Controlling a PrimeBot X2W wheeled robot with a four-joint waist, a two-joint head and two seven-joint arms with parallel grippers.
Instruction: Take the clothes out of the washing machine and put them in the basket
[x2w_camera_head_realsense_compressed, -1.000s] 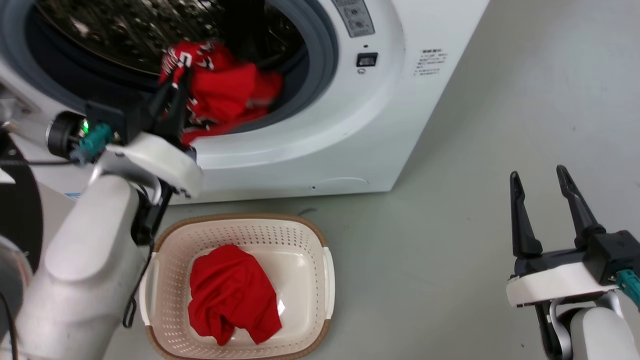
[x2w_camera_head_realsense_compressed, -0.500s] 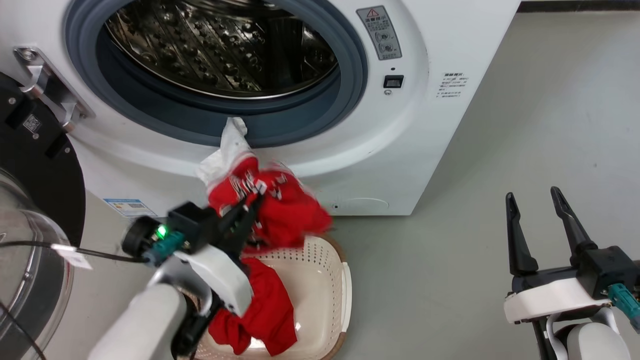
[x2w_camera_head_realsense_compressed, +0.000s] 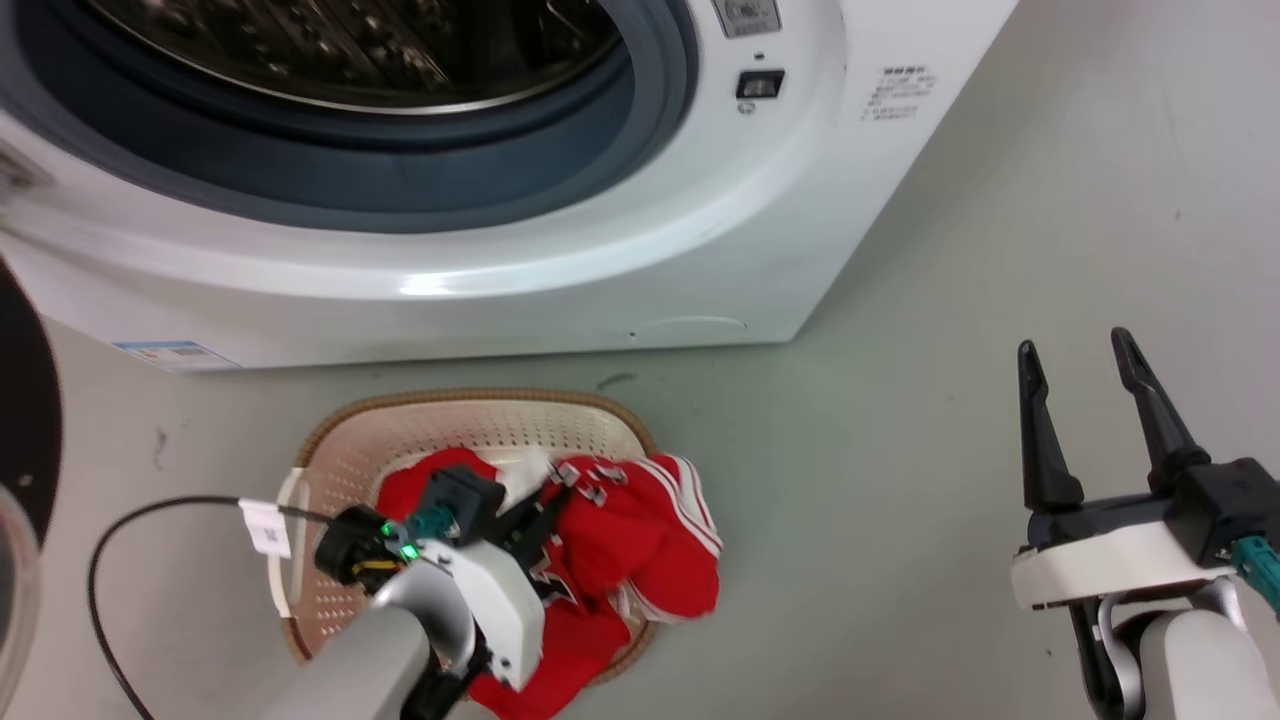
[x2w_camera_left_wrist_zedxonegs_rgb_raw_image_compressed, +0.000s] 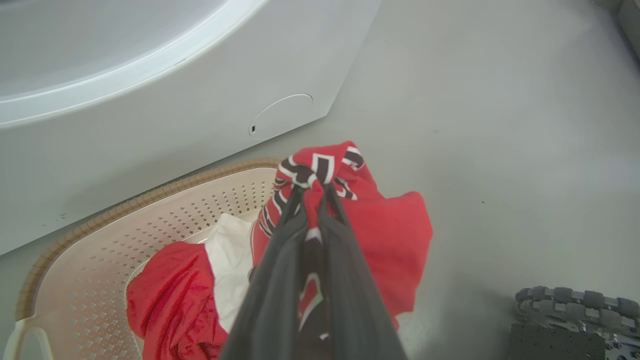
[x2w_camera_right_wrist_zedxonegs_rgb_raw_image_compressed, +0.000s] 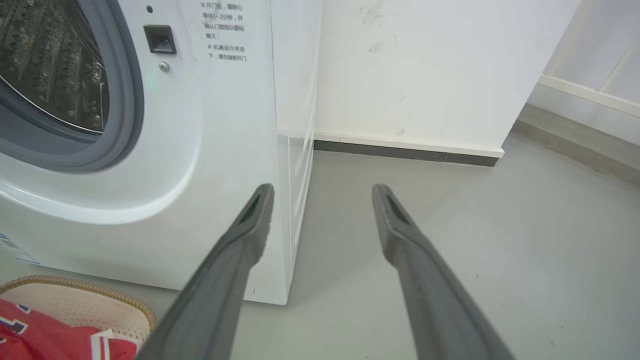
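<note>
The washing machine (x2w_camera_head_realsense_compressed: 620, 260) stands open, its drum (x2w_camera_head_realsense_compressed: 350, 50) showing bare steel. On the floor before it sits the basket (x2w_camera_head_realsense_compressed: 470, 405) with a plain red garment (x2w_camera_head_realsense_compressed: 415, 485) inside. My left gripper (x2w_camera_head_realsense_compressed: 545, 505) is low over the basket, shut on the red jersey (x2w_camera_head_realsense_compressed: 650, 545), which spills over the basket's right rim. In the left wrist view the gripper (x2w_camera_left_wrist_zedxonegs_rgb_raw_image_compressed: 311, 189) pinches a bunched fold of the jersey (x2w_camera_left_wrist_zedxonegs_rgb_raw_image_compressed: 395, 235) beside the plain garment (x2w_camera_left_wrist_zedxonegs_rgb_raw_image_compressed: 170, 300) and the basket (x2w_camera_left_wrist_zedxonegs_rgb_raw_image_compressed: 125, 210). My right gripper (x2w_camera_head_realsense_compressed: 1072, 342) (x2w_camera_right_wrist_zedxonegs_rgb_raw_image_compressed: 322, 189) hangs open over bare floor.
The black-rimmed door (x2w_camera_head_realsense_compressed: 25, 400) hangs open at the far left. A black cable (x2w_camera_head_realsense_compressed: 130, 520) loops in the air beside my left wrist. A grey ribbed part (x2w_camera_left_wrist_zedxonegs_rgb_raw_image_compressed: 565, 310) lies at the left wrist view's lower right. A white wall (x2w_camera_right_wrist_zedxonegs_rgb_raw_image_compressed: 425, 75) stands behind the machine.
My left gripper has carried the jersey from the drum's mouth down into the basket. The head camera has shifted. The right gripper stays open.
</note>
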